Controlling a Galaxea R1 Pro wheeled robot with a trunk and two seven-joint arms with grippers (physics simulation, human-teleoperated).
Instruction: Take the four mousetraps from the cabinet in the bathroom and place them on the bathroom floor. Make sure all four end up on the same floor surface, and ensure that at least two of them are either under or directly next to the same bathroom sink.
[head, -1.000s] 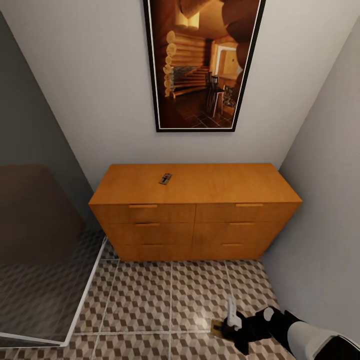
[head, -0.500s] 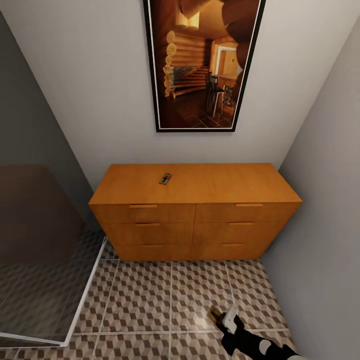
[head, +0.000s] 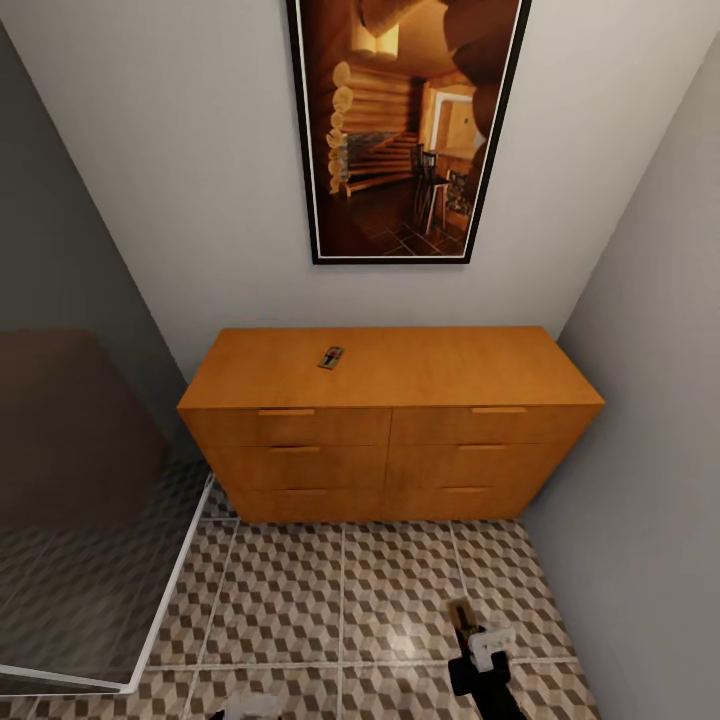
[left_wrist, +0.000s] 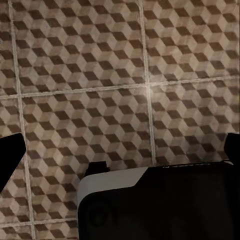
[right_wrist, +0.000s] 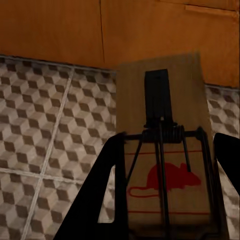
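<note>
The right claw (head: 470, 630) hangs low over the bathroom floor (head: 330, 590), in front of the cabinet's right half, and it is clamped on a mousetrap (right_wrist: 162, 150). In the right wrist view the little wooden board sits squarely between the dark fingers (right_wrist: 95, 200), spring coil and red mouse print facing the camera, with the cabinet's drawer fronts (right_wrist: 75, 30) straight ahead beyond the tiles. In the head view the same trap (head: 461, 612) pokes out ahead of the claw's tip, above the cube-patterned tiles; whether it touches them I cannot tell.

Up on the cabinet (head: 390, 420) one more mousetrap (head: 331, 357) lies on the flat top, left of centre and nearer the back edge. So that one is still to fetch.

The left claw (left_wrist: 120, 165) points down at bare tile in the left wrist view, fingers well apart and nothing between them.

My read: one trap in hand and not yet set down, one waiting on the cabinet top, and I cannot vouch for the other two. The sink placement cannot be judged from here.
</note>
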